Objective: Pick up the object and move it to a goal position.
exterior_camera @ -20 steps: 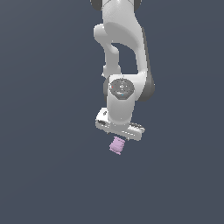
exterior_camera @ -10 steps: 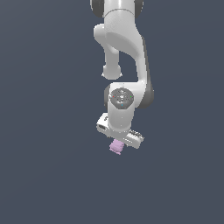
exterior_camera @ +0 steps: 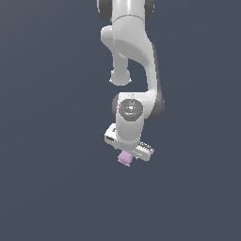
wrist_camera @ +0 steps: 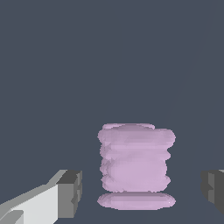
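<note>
The object (exterior_camera: 124, 159) is a small pale pink-lilac lump, just under the white hand in the exterior view. In the wrist view it (wrist_camera: 134, 159) is a ribbed, blocky shape standing between my two fingers. My gripper (exterior_camera: 127, 153) hangs straight down over it on the white arm. In the wrist view the gripper (wrist_camera: 142, 192) is open. One grey fingertip (wrist_camera: 71, 192) and the other (wrist_camera: 213, 190) flank the object, with a clear gap on each side. Neither pad touches it.
A plain dark grey-blue surface (exterior_camera: 56, 188) fills both views. The white arm (exterior_camera: 134, 52) comes down from the top of the exterior view. Nothing else shows.
The arm has lowered, bringing the hand down around the object. The object has stayed in place.
</note>
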Controlling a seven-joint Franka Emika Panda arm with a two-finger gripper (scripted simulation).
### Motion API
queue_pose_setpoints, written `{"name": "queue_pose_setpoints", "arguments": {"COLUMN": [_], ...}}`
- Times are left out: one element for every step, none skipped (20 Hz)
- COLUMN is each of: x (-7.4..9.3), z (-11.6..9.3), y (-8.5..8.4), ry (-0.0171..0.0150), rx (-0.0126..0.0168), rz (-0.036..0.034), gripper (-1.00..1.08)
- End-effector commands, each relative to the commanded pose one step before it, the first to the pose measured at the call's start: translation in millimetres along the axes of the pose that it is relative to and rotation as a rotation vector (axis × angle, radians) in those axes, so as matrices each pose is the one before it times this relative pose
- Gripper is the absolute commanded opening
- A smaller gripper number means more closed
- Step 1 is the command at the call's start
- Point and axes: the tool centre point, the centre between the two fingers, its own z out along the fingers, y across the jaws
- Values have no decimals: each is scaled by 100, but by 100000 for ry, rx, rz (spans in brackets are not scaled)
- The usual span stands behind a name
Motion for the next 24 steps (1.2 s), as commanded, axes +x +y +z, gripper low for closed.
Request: {"name": "queue_pose_setpoints", "arguments": {"x": [-78,-3,-7,-21,10,-2,10,44,35,39,14,0,0,0,0,0,0,0,0,0,0,-8,1,3], "z": [1300,611,535,457,364,286,200,105,29,-41,-25,0,0,0,0,0,0,0,0,0,0,-3,-29,-86], "y": [22,31,17,-21,21,-19,-19,21,-21,-17,-6,0,0,0,0,0,0,0,0,0,0,4,10,29], "ry": [-120,15,11,0,11,0,0,12,0,0,0,0,0,0,0,0,0,0,0,0,0,0,0,0], "rx": [-77,5,4,0,4,0,0,7,0,0,0,0,0,0,0,0,0,0,0,0,0,0,0,0], "rz": [83,96,68,0,68,0,0,68,0,0,0,0,0,0,0,0,0,0,0,0,0,0,0,0], "gripper": [100,100,100,100,100,100,100,100,100,100,100,-100,-100,-100,-100,-100,-100,-100,-100,-100,-100,-100,-100,-100]}}
